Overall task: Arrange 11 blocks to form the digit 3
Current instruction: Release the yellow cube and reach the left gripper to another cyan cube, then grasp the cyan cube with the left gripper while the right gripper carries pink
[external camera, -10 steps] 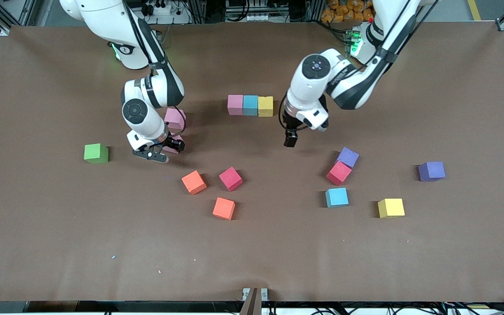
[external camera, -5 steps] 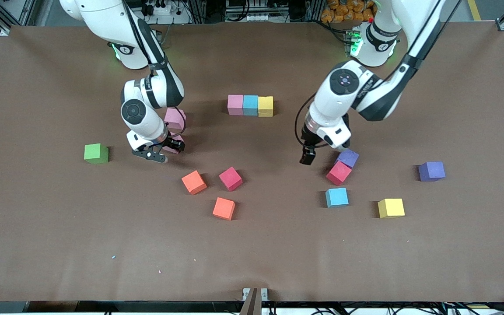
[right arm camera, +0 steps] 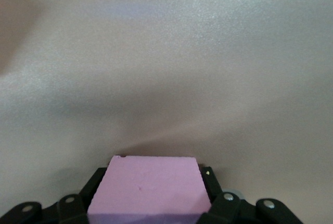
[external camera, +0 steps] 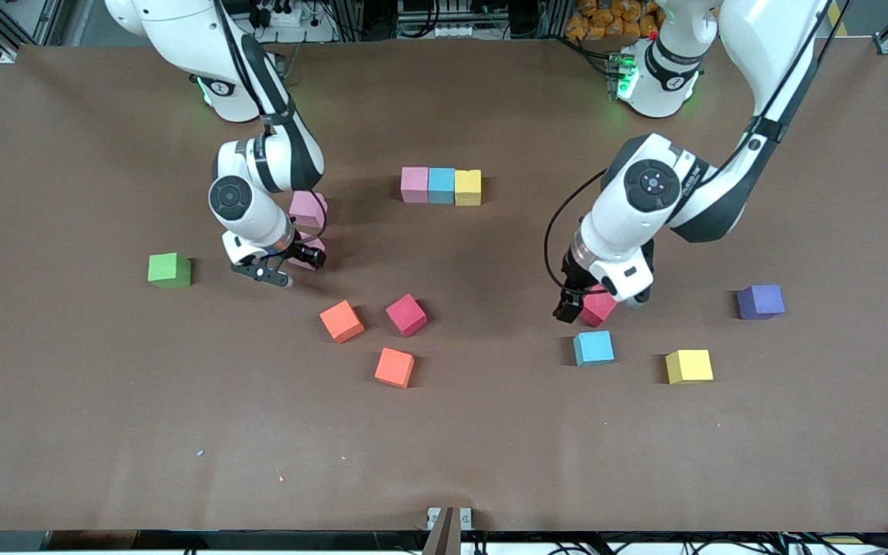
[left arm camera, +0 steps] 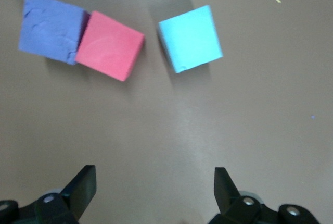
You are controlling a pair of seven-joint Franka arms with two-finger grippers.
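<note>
My right gripper (external camera: 292,262) is closing around a pink block (right arm camera: 151,193), low at the table beside another pink block (external camera: 307,208). My left gripper (left arm camera: 154,182) is open and empty, hanging over the table by a crimson block (external camera: 598,308). In the left wrist view that crimson block (left arm camera: 109,44) touches a purple block (left arm camera: 52,26), with a light blue block (left arm camera: 190,37) close by. A row of pink (external camera: 415,185), light blue (external camera: 441,185) and yellow (external camera: 468,187) blocks lies mid-table. Two orange blocks (external camera: 341,321) (external camera: 394,367) and a crimson block (external camera: 406,314) lie loose.
A green cube (external camera: 169,270) sits toward the right arm's end. A yellow block (external camera: 688,366) and a purple block (external camera: 761,301) lie toward the left arm's end. The light blue block (external camera: 593,348) is nearer the front camera than the left gripper.
The left arm has swung away from the row and down to the crimson and purple blocks, and its hand now hides the purple one in the front view. The right arm has barely moved.
</note>
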